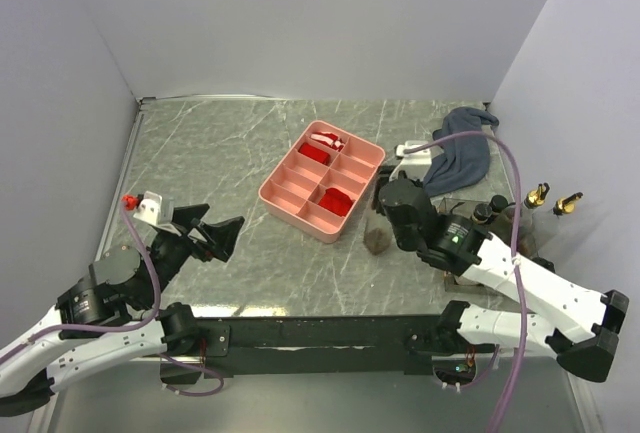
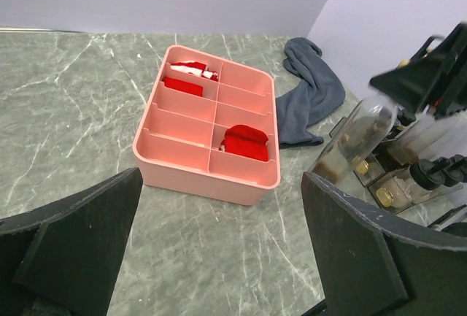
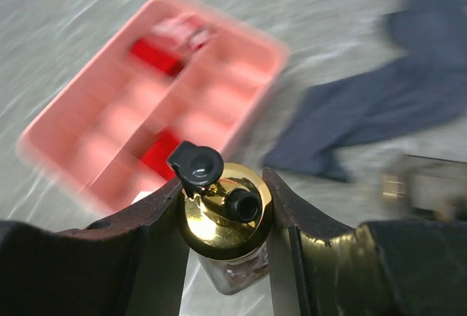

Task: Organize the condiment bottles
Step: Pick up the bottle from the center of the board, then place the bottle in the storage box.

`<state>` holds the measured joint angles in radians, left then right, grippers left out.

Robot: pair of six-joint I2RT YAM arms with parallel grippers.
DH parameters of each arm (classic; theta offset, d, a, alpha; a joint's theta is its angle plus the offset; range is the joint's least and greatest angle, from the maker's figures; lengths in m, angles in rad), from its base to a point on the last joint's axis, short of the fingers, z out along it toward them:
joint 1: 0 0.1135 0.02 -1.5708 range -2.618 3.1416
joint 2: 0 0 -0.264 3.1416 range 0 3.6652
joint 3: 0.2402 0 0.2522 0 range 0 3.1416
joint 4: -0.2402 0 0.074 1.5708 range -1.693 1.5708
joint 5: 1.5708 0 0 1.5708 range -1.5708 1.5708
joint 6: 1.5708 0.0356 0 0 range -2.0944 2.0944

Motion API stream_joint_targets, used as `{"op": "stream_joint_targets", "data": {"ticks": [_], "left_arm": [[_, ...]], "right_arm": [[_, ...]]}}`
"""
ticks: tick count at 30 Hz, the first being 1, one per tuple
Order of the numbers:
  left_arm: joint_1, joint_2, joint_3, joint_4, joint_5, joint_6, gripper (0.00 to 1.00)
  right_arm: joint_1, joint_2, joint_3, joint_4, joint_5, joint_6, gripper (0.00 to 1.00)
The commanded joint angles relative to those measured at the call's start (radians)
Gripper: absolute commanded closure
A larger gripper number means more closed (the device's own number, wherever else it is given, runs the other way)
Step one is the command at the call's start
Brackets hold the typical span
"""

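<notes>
1. The right fingers (image 3: 157,250) are closed tight on the gold pourer top of a clear condiment bottle (image 3: 219,221), one finger on each side of the cap. The spout's small black flip lid stands open.
2. In the top view that held bottle (image 1: 377,241) is just off the near right corner of the pink divided tray (image 1: 300,215), apart from it. In the left wrist view it leans, with brown liquid inside. I cannot tell whether its base touches the desk (image 1: 220,153).
3. The left fingers (image 1: 225,229) are spread wide and hold nothing. They hang over the near left part of the desk, well apart from the tray.
4. The other condiment bottles are grouped at the right edge of the desk: two with gold spouts (image 1: 537,195) and black-capped ones (image 1: 483,211) just beside them.
5. The tray has red packets (image 1: 335,201) in three compartments. One at the far end is red and white.
6. A blue-grey cloth (image 1: 465,153) lies crumpled at the far right, between the tray and the bottle group.
</notes>
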<state>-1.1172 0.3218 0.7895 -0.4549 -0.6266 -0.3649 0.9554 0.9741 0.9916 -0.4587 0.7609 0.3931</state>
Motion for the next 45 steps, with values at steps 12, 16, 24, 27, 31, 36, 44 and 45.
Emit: {"op": "stream_joint_targets", "data": {"ticks": [12, 16, 24, 27, 31, 36, 44, 45], "left_arm": [[-0.004, 0.057, 0.01, 0.016, 0.014, -0.009, 0.03], [-0.004, 0.088, 0.023, 0.022, 0.036, 0.01, 0.03], [-0.004, 0.114, 0.021, 0.016, 0.106, 0.043, 0.03], [-0.004, 0.109, 0.01, 0.022, 0.148, 0.032, 0.03], [-0.004, 0.099, 0.005, 0.024, 0.159, 0.03, 0.03], [-0.004, 0.069, 0.002, 0.024, 0.162, 0.027, 0.03], [-0.004, 0.051, -0.009, 0.039, 0.156, 0.032, 0.03], [-0.004, 0.057, -0.009, 0.039, 0.157, 0.032, 0.03]], "right_arm": [[-0.161, 0.009, 0.23, -0.202, 0.677, 0.124, 1.0], [-0.251, -0.05, 0.173, -0.167, 0.605, 0.087, 1.0], [-0.381, -0.265, -0.051, 0.106, 0.374, -0.131, 1.0], [-0.411, -0.261, -0.056, 0.101, 0.373, -0.128, 1.0], [-0.432, -0.226, -0.033, 0.046, 0.406, -0.112, 1.0], [-0.438, -0.258, -0.051, 0.034, 0.373, -0.125, 1.0], [-0.461, -0.304, -0.12, 0.028, 0.354, -0.109, 1.0], [-0.465, -0.316, -0.128, 0.044, 0.357, -0.114, 1.0]]}}
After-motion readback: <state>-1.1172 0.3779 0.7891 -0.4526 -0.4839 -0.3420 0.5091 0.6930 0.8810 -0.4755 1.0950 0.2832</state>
